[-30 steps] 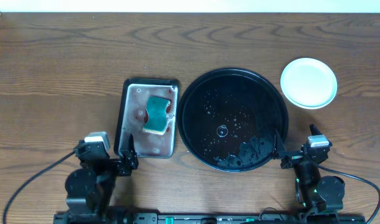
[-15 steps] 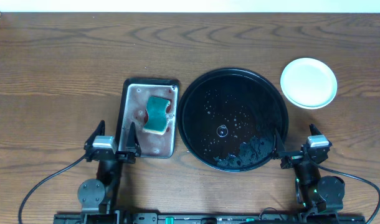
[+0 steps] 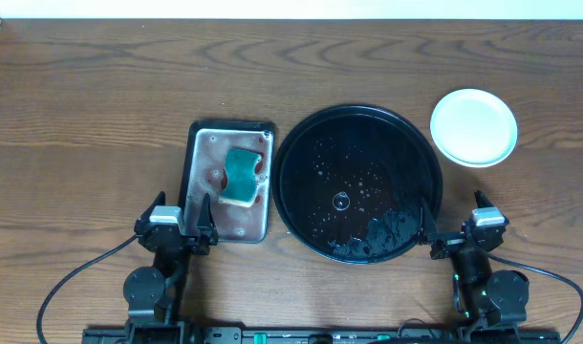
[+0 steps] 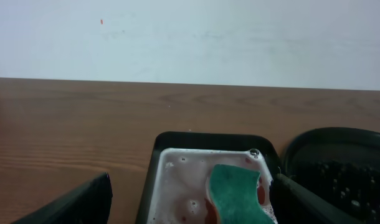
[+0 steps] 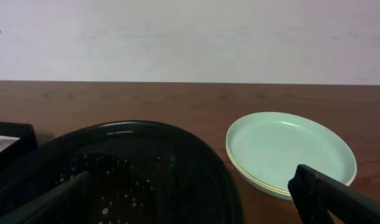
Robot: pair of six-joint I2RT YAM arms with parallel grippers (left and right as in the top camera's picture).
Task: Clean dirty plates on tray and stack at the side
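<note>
The left claw (image 3: 182,218) sits by the bench's near edge, spread wide and empty, with one finger well above the near corner of the grey pan (image 3: 191,182). Swinging sideways from there would pass well above the pan and the reddish soapy water around the sponge (image 3: 240,176).

The black tray (image 3: 354,109) in the middle holds no plates, only beads of water. The right claw (image 3: 454,227), also spread and empty, has a finger well above the tray's near rim, so a lift would not jolt it.

The plates (image 3: 473,126) are stacked toward the far right corner, beside the tray, so the job looks finished.

From above the stack reads as one pale disc. The right wrist view shows a yellow rim beneath, but I cannot make out a third plate.
</note>
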